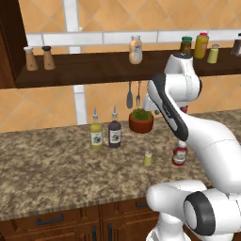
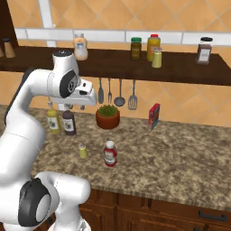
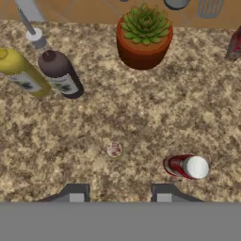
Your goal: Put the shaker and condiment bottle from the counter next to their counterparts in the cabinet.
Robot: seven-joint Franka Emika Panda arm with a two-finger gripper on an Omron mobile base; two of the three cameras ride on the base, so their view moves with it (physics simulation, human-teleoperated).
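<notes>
The small yellow-green shaker [image 1: 148,158] [image 2: 83,151] stands on the granite counter [image 1: 47,164]; seen from above in the hand view it is a small round top [image 3: 113,149]. Right of it stands the squat red condiment bottle [image 1: 179,154] [image 2: 110,154] [image 3: 186,166] with its white cap. On the dark cabinet shelf [image 2: 180,67] are the counterparts: a matching shaker [image 1: 213,53] [image 2: 156,58] and a clear tan-filled bottle [image 1: 135,49] [image 2: 80,46]. My gripper [image 3: 119,194] hangs high over the counter, just short of both objects, open with nothing held.
A yellow spouted bottle [image 1: 96,134] and a dark one [image 1: 114,132] stand behind the shaker, beside a potted plant [image 1: 141,120]. Utensils [image 2: 119,92] hang under the shelf. A red box [image 2: 154,115] leans at the wall. Two brown shakers [image 1: 30,58] and other jars [image 2: 136,48] share the shelf.
</notes>
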